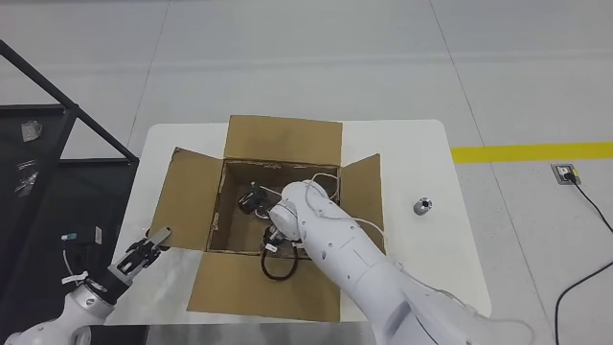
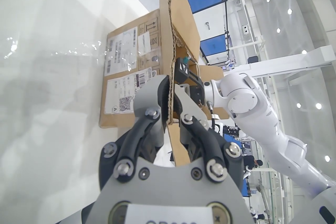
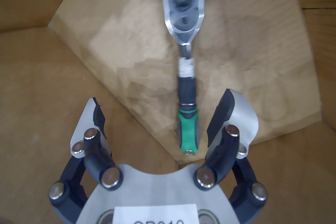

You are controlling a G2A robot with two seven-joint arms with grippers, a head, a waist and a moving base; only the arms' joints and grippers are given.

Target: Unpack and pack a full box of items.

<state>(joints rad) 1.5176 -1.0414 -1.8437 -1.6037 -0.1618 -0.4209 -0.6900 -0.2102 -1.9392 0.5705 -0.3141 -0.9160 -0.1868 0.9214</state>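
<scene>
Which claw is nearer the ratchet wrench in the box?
Right. The right claw hangs open inside the box, directly over the handle of the ratchet wrench. The left claw is outside, shut on the edge of a side flap.

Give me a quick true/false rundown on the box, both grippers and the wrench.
1. The left gripper is shut on a flap of the box. True.
2. The right gripper is shut on the wrench. False: it is open, above the wrench.
3. The wrench lies on the table beside the box. False: it lies inside the box, on the bottom.
4. A small metal piece sits on the table outside the box. True.
5. The box flaps are folded shut. False: all of them stand open.
</scene>
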